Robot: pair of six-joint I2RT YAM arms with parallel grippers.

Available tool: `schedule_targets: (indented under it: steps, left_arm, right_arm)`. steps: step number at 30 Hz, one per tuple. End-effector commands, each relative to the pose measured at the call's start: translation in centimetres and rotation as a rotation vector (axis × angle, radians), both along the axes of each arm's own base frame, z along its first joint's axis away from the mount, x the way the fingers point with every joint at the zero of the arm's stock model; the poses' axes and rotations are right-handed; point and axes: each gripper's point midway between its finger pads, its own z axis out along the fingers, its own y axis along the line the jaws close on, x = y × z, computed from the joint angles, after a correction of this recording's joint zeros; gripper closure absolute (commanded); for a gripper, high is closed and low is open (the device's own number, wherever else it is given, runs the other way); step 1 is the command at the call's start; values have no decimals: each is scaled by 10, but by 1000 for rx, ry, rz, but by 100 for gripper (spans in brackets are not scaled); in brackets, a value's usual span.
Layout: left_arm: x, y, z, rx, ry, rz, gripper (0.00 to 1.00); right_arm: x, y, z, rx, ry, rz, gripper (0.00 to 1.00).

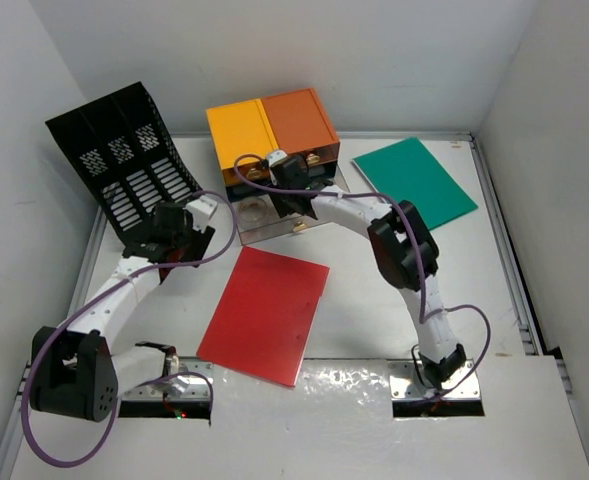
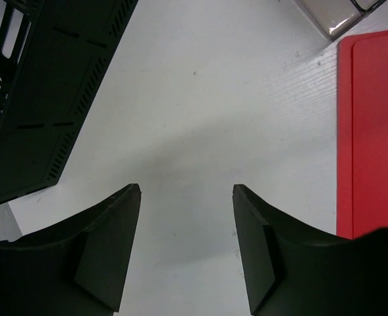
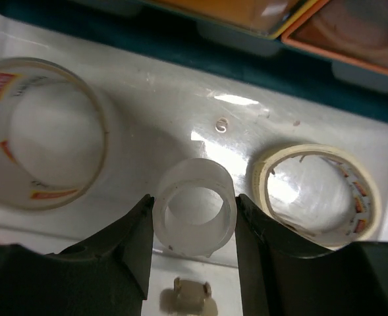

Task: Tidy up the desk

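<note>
Desk (image 1: 374, 320) spreads white beneath both arms. Near its left edge, the left gripper (image 2: 186, 192) hangs released over bare surface, between a black file rack (image 2: 42, 99) and a red folder (image 2: 375, 131). At the middle of the far edge, the right gripper (image 3: 194, 201) is clenched on a small clear tape roll (image 3: 194, 174) in an open drawer (image 3: 147, 118).

Left gripper (image 2: 187, 191) spread, right gripper (image 3: 194, 201) clamped

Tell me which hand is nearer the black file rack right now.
Left. The left hand hovers open over bare desk right beside the black file rack; the right hand is off at the drawer, fingers clamped on a small clear tape roll.
</note>
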Motion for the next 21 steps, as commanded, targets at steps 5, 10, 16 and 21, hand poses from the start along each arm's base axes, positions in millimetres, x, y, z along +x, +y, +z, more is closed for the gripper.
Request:
schedule_targets:
  steps: [5, 10, 16, 21]
  left_arm:
    - [7, 3, -7, 3, 5, 1, 44]
    - [6, 4, -10, 9, 15, 5, 44]
    - [7, 6, -11, 19, 14, 12, 43]
    - [9, 10, -11, 37, 8, 32, 43]
  right_arm:
    - [11, 23, -8, 55, -15, 27, 68]
    - [12, 15, -9, 33, -27, 22, 37]
    - [11, 15, 25, 38, -77, 59, 25]
    - [3, 15, 72, 57, -117, 118, 22]
